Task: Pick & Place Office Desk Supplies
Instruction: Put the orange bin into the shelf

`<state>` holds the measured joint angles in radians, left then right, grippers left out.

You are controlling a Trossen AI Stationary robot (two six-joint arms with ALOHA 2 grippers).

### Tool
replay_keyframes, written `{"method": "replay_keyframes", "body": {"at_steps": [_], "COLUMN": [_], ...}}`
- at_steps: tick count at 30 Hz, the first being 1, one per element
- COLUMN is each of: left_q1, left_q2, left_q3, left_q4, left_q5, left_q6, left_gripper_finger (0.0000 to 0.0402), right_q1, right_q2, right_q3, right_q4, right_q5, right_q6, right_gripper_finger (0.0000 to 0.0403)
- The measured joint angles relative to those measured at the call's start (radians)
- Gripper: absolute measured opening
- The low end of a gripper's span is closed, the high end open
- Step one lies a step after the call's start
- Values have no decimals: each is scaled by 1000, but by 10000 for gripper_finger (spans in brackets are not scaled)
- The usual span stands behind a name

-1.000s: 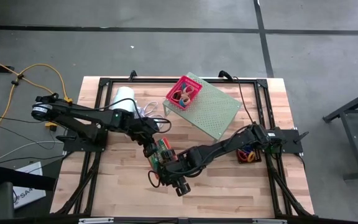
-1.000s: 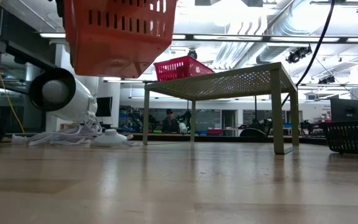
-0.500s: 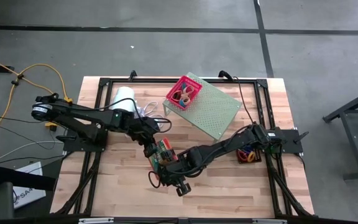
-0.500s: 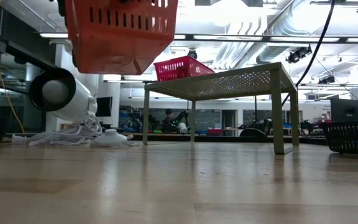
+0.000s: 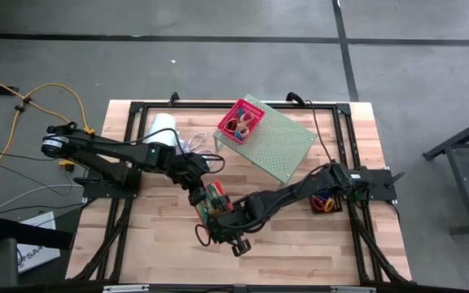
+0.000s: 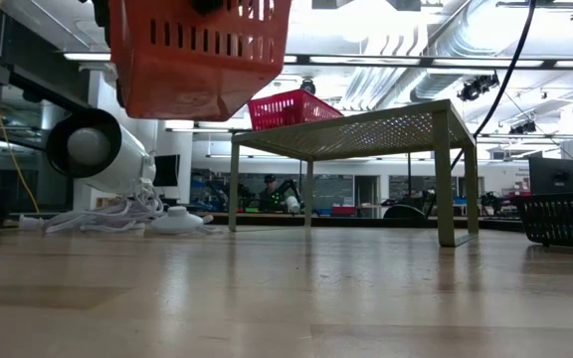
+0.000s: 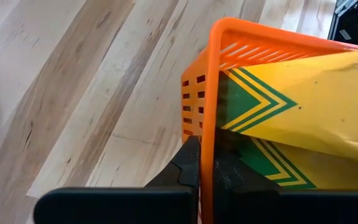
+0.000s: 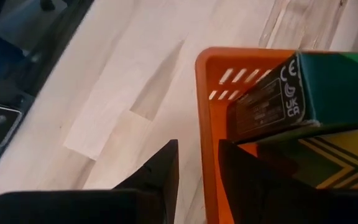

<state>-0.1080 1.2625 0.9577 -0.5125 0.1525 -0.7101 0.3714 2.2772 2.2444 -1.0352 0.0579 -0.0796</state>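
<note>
A red mesh basket [image 5: 215, 198] hangs above the table's middle, and in the low view the basket [image 6: 197, 60] shows well clear of the wood. Two green, yellow and white boxes [image 7: 278, 106] lie inside it. My left gripper [image 7: 207, 169] is shut on the basket's wall. My right gripper [image 8: 197, 168] is open and stands astride another stretch of the wall [image 8: 207, 130], one finger outside and one inside. A gap shows between the outer finger and the wall. My left gripper pinches the basket's wall just below the rim [image 7: 210, 134], close to a corner. One finger [image 7: 188, 163] is outside and one [image 7: 230, 169] inside. The fingers slant down from the table's left side. The basket hangs lifted clear of the table, roughly upright. My right gripper's inner finger [image 8: 247, 177] lies close along the wall's inside; I cannot tell whether it touches.
A pink basket [image 5: 240, 120] with rubber bands sits on the pale green perforated shelf [image 5: 279, 145] at the back. A black basket [image 5: 326, 202] stands at the right. A white cylinder [image 5: 163, 130] with a cord lies at the back left. Bare wood spreads along the near edge.
The red basket has shifted a little upward and sideways in the low view. Both arms have otherwise kept their places.
</note>
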Motion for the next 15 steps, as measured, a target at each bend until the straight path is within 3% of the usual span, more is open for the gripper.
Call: {"method": "replay_keyframes", "body": {"at_steps": [4, 15], "left_q1": [-11, -13], "left_q2": [0, 0], "left_q3": [1, 2], "left_q4": [0, 1], "left_q5": [1, 4], "left_q6": [-1, 0], "left_gripper_finger": [0, 0], "right_q1": [0, 2], "right_q2": [2, 3], "right_q3": [0, -1], "right_q4": [-7, -6], "right_q5": [40, 17], "right_q6": [-7, -23], "right_gripper_finger": [100, 88]}}
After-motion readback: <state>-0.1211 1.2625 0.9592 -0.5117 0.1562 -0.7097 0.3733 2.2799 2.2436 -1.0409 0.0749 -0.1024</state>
